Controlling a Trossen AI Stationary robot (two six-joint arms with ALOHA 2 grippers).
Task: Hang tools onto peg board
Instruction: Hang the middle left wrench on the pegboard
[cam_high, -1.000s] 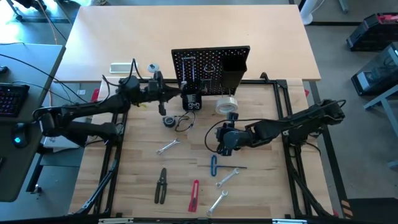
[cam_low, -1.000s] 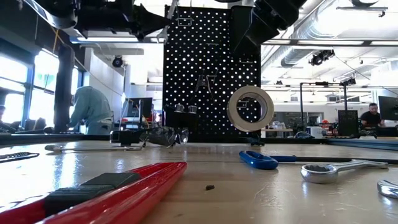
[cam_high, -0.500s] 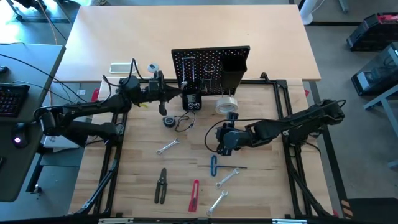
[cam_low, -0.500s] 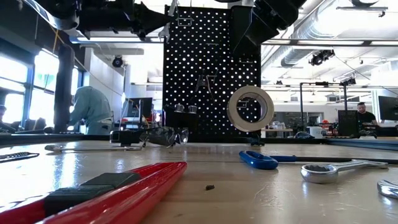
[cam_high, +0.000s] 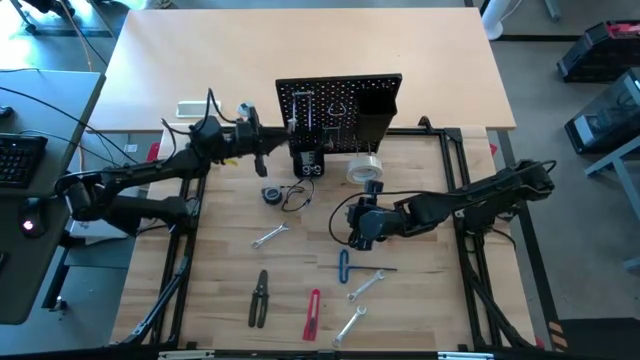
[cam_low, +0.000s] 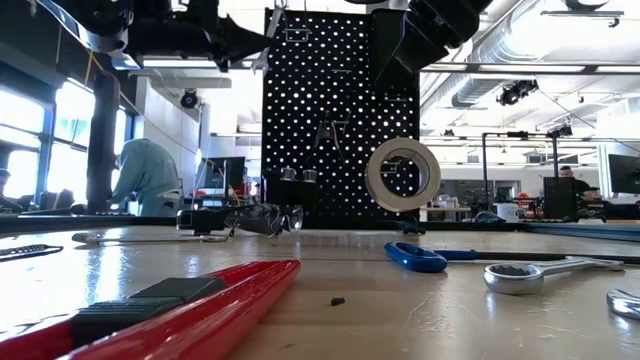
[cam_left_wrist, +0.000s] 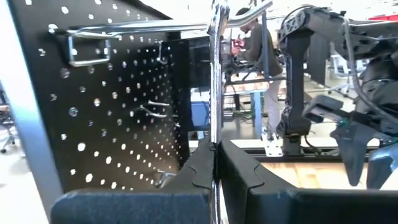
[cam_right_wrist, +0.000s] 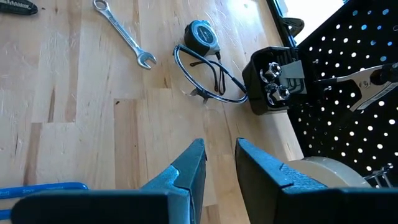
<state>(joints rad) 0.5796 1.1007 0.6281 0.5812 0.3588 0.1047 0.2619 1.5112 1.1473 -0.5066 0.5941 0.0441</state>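
Left gripper at peg board; wrist view alone shows jaws clamping silver wrench. Right jaws part-open, empty.

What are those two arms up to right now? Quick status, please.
Left claw shut on a thin silver wrench, up at the peg board. Right claw empty, part open, over the table. Nothing blocking.
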